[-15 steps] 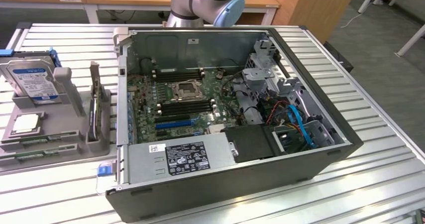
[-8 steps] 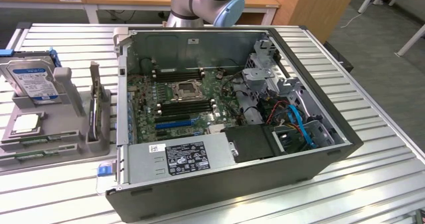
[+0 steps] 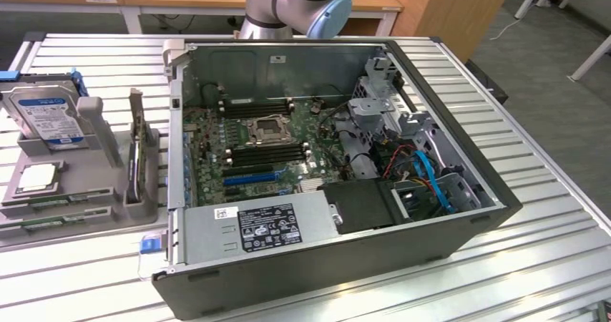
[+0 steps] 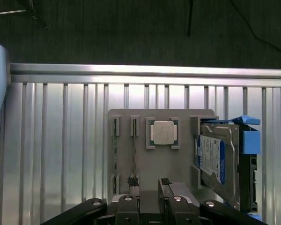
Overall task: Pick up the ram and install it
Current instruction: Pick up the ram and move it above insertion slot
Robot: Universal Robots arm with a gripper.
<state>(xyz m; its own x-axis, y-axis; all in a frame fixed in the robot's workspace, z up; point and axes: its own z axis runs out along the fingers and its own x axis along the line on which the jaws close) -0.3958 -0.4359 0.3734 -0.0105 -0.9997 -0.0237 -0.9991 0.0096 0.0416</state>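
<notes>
Currently, the ram (image 4: 134,157) stands on edge near one end of the grey tray (image 4: 182,159). The processor (image 4: 163,132) sits mid-tray; the hard drive (image 4: 214,154) occupies the opposite end. Above the tray, the gripper (image 4: 149,181) hangs open and empty.

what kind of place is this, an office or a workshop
Most likely a robotics lab bench for computer assembly: an opened PC case lies on a slatted metal table, a grey fixture tray beside it holds a hard drive, a processor and the ram, and a robot arm stands behind.
</notes>
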